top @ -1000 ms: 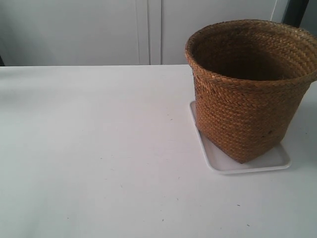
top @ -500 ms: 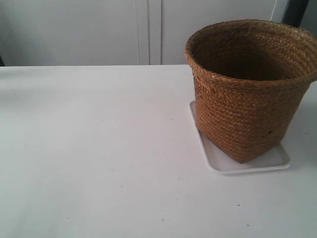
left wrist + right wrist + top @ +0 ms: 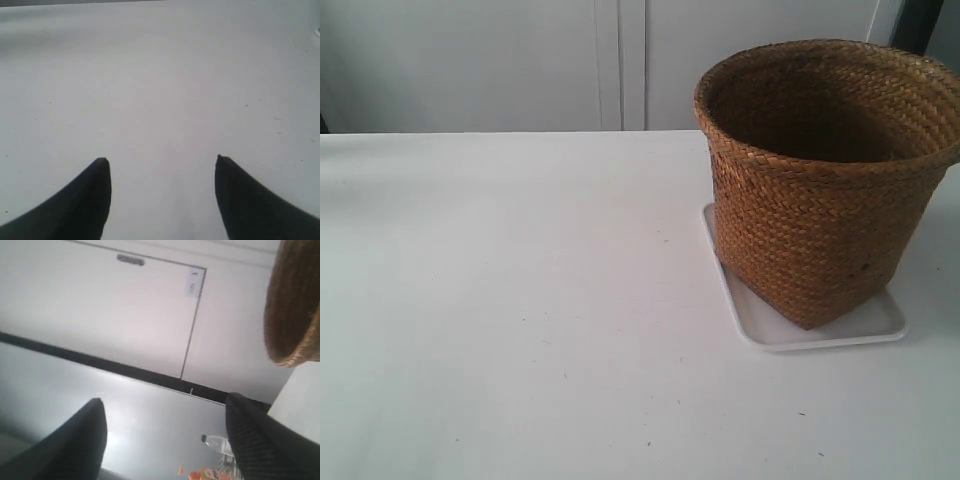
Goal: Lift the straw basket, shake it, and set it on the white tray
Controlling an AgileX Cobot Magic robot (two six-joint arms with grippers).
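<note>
1. The large brown woven straw basket (image 3: 820,200), with a braided round rim tapering to a squarish base, stands upright on the shallow white plastic tray (image 3: 820,335).
2. The tray lies on a matte white table (image 3: 520,300).
3. The left gripper (image 3: 161,159) has its dark fingers spread wide, holding nothing.
4. The right gripper (image 3: 165,397) is equally wide apart and empty, clear of the basket.

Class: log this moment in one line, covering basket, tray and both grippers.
straw basket: upright on white tray | left gripper: open, empty, over table | right gripper: open, empty
</note>
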